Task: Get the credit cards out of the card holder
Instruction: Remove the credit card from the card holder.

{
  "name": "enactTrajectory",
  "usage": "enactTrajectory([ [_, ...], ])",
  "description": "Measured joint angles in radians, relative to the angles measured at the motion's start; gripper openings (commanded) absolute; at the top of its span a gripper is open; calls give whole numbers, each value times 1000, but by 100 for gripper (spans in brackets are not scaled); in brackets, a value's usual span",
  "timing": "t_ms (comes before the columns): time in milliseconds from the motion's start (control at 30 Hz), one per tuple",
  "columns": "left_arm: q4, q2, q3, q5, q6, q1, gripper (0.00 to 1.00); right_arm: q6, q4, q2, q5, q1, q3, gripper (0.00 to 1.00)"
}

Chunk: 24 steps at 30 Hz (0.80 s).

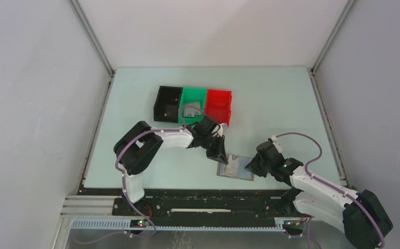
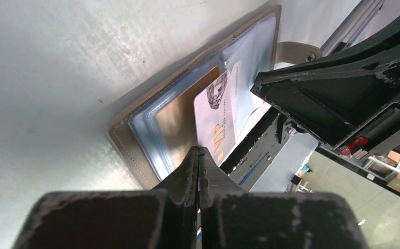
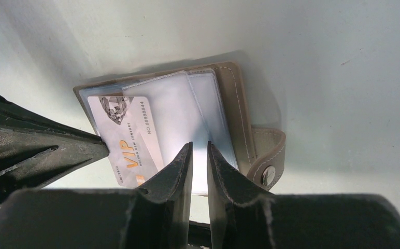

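Table (image 1: 270,104) pale green | white walls (image 1: 213,31) | card holder (image 1: 235,168) open, near edge

The pale green surface (image 1: 136,104) carries three plastic bins in a row toward the far side: black bin (image 1: 167,103), green bin (image 1: 193,105) and red bin (image 1: 218,106), touching side by side; near the front edge the card holder (image 1: 235,168) lies open flat

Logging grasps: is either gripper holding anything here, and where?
Left gripper is shut at the grey card's edge; a true pinch cannot be told. Right gripper, slightly open, rests on the card holder.
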Motion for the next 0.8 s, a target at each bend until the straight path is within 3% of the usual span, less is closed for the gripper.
enactTrajectory([
  [433,49,0,-17,14,-16,0,0,0,-11,-159,-8,1,-12,26],
  [800,49,0,-17,14,-16,0,1,-6,121,41,-93,34,-12,26],
])
